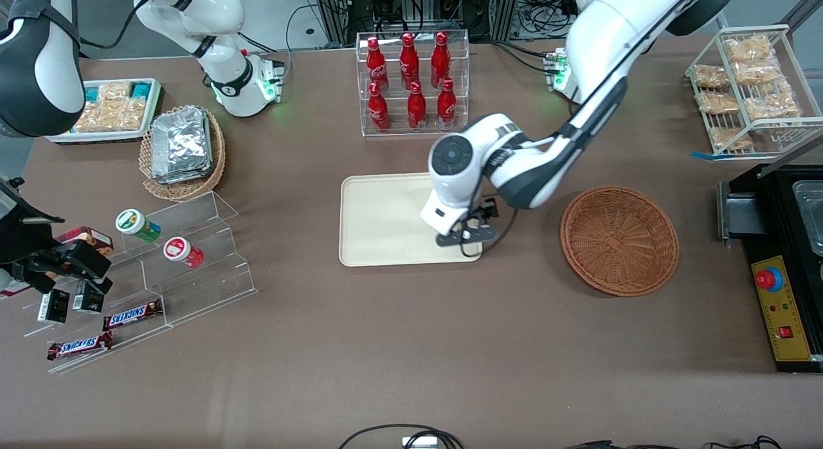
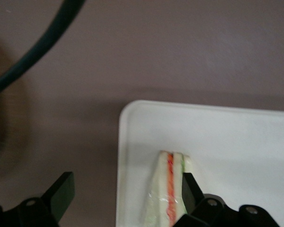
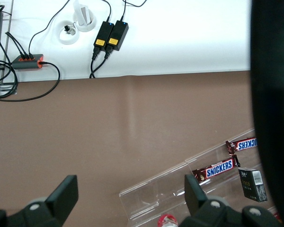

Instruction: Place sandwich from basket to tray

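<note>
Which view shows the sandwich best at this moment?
The left wrist view: the sandwich lies on the tray, beside one finger of the open gripper. In the front view the arm hides it; the right wrist view doesn't show it.

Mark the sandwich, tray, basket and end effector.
sandwich [image 2: 169, 189]: left wrist view, on its orange filling stripe.
tray [image 1: 379, 217]: front view, bare floor of the tray.
basket [image 1: 618, 240]: front view, middle of its woven bottom.
end effector [image 2: 125, 194]: left wrist view, midway between its fingertips, open over the tray's corner.
</note>
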Available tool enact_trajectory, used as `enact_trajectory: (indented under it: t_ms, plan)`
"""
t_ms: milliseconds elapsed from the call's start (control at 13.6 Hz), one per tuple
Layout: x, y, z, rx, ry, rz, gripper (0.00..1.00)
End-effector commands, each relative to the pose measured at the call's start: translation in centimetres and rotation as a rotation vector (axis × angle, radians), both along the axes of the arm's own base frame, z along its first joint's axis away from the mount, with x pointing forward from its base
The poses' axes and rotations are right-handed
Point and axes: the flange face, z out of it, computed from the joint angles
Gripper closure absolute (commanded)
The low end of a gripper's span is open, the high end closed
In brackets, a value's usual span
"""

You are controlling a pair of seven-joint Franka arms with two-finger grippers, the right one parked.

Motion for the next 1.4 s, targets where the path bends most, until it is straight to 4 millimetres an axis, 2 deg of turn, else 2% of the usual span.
enact_trajectory:
  t_ms: [0,368,515,662,882,1103,1324]
  plan:
    - [1.0,2.8,4.1,0.05,-0.046,0.066,0.0]
    - [5.3,9.6,10.9,0.118,-0.053,0.21,0.0]
    - [6.4,13.2,13.2,0.132,-0.043,0.238,0.0]
    - [6.5,15.6,15.2,0.111,-0.001,0.179,0.0]
    - [6.7,21.0,18.6,0.078,0.042,0.141,0.0]
    - [5.5,27.4,22.3,0.029,0.088,0.053,0.0]
    - [4.1,32.8,25.7,-0.024,0.124,-0.038,0.0]
